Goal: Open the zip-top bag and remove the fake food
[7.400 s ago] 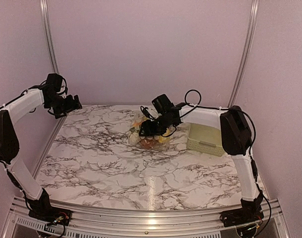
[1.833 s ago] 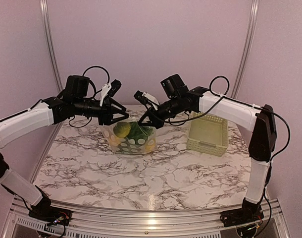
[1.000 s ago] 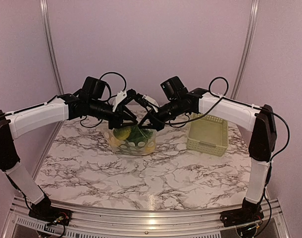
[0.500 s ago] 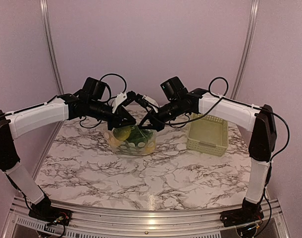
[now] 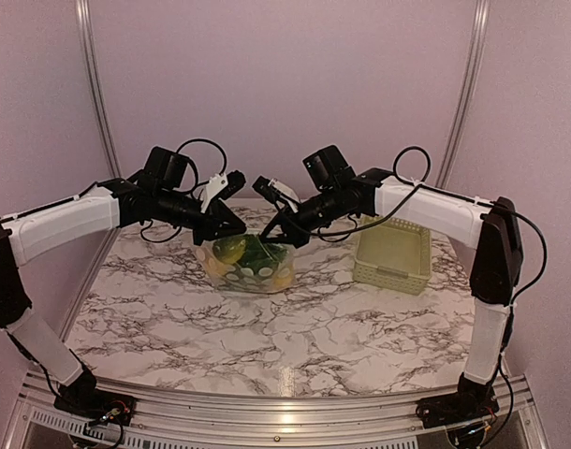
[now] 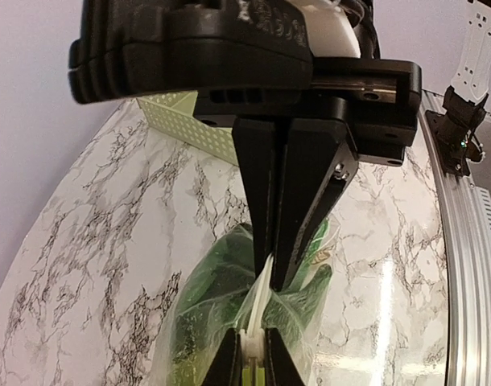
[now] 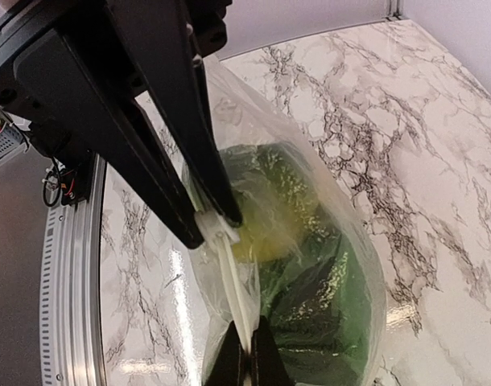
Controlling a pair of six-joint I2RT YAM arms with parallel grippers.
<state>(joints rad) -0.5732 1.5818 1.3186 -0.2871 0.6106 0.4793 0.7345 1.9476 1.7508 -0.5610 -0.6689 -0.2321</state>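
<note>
The zip-top bag (image 5: 253, 268) hangs just over the marble table between my two grippers, held up by its white zip strip (image 7: 232, 285). Fake food shows through the plastic: a yellow round piece (image 5: 231, 248) and green leafy pieces (image 5: 261, 251). My left gripper (image 5: 235, 229) is shut on the white slider (image 6: 254, 342) near the middle of the bag's top. My right gripper (image 5: 272, 235) is shut on the zip strip a short way along. In the left wrist view the right gripper's fingers (image 6: 298, 201) come down onto the strip, straight opposite my own.
A pale green slotted basket (image 5: 393, 251) stands on the table right of the bag, also seen in the left wrist view (image 6: 189, 121). The metal frame rail (image 6: 471, 265) runs along the table's near edge. Lilac walls close in the back and sides.
My left gripper has shut on the slider and pulled back a little to the left. The right gripper holds the strip in the same place.
</note>
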